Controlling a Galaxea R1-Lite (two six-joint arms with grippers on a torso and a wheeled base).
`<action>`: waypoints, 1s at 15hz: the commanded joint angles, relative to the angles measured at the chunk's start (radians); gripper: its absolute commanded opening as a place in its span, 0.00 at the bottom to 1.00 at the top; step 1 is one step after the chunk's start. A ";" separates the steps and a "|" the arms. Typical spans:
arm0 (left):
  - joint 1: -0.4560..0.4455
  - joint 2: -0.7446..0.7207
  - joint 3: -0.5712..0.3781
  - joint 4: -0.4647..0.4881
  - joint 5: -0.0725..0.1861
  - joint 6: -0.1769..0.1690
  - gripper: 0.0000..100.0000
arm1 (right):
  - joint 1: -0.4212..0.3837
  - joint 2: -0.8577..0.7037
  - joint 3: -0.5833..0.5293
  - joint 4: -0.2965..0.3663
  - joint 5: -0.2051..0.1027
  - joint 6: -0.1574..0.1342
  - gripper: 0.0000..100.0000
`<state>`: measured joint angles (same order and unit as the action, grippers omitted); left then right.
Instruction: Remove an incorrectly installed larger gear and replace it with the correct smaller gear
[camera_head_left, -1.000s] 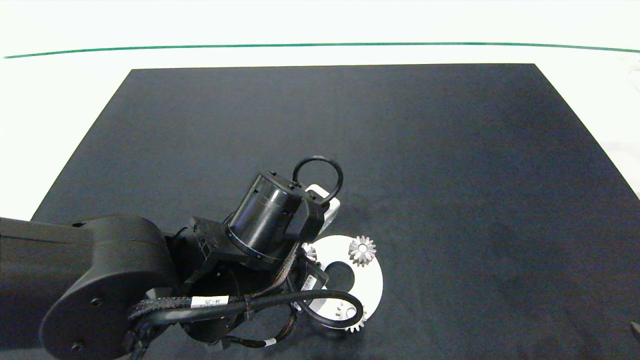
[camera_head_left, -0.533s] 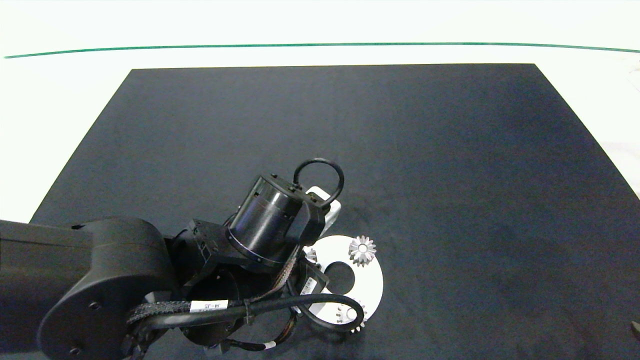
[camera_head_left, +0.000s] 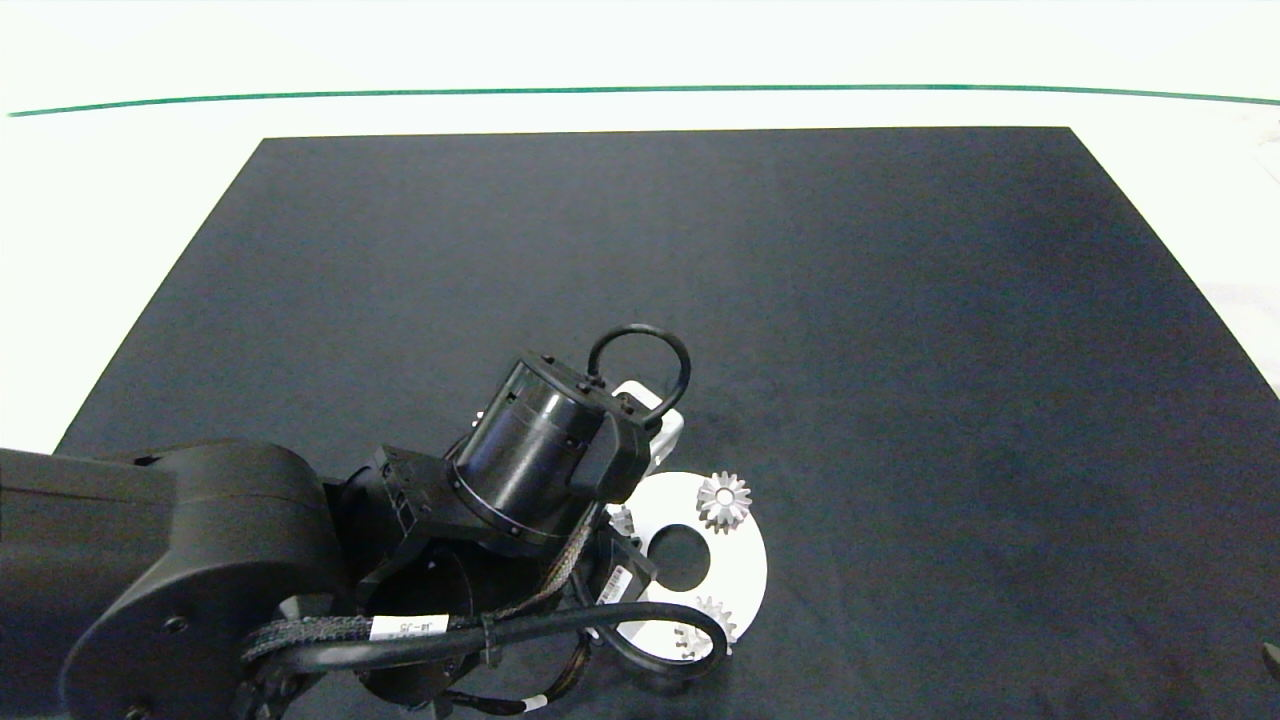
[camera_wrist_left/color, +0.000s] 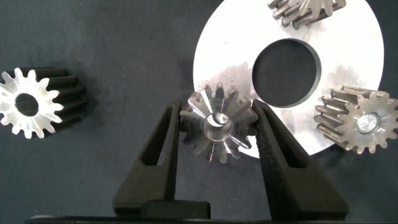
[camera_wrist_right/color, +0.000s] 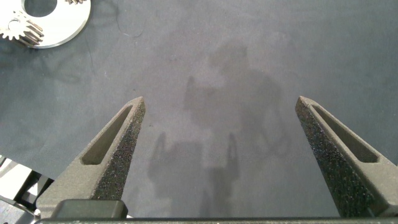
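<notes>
I have the left gripper (camera_wrist_left/color: 217, 127) clamped on the larger gear (camera_wrist_left/color: 217, 123), teeth pinched between both pads at the edge of the white disc (camera_wrist_left/color: 348, 62); it looks small, rigid, slick metal, so gripping across the teeth seems safest; the smaller gear (camera_wrist_left/color: 28, 104) lies well off to one side; the right gripper (camera_wrist_right/color: 221, 134) hangs spread wide.

On the bench (camera_head_left: 900, 300), the disc (camera_head_left: 735, 570) is placed near the front edge, about midway across. The larger gear (camera_wrist_left/color: 219, 123) is seated at the disc's rim, between the left tool's (camera_wrist_left/color: 217, 134) fingers. The smaller gear (camera_wrist_left/color: 28, 104) is laid off the disc, beside it.
</notes>
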<state>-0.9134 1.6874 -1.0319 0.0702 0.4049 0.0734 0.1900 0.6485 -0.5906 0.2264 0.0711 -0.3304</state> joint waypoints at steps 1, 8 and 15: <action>-0.001 -0.003 0.003 -0.003 0.003 0.000 0.25 | 0.000 0.002 0.000 0.001 0.001 -0.002 1.00; -0.030 0.000 0.013 -0.006 0.015 0.000 0.25 | 0.000 0.002 0.000 0.001 0.001 -0.002 1.00; -0.025 0.006 0.010 -0.006 0.017 0.000 1.00 | 0.000 0.002 0.000 0.001 0.001 -0.002 1.00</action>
<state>-0.9396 1.6923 -1.0204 0.0645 0.4185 0.0734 0.1900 0.6485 -0.5906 0.2255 0.0711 -0.3304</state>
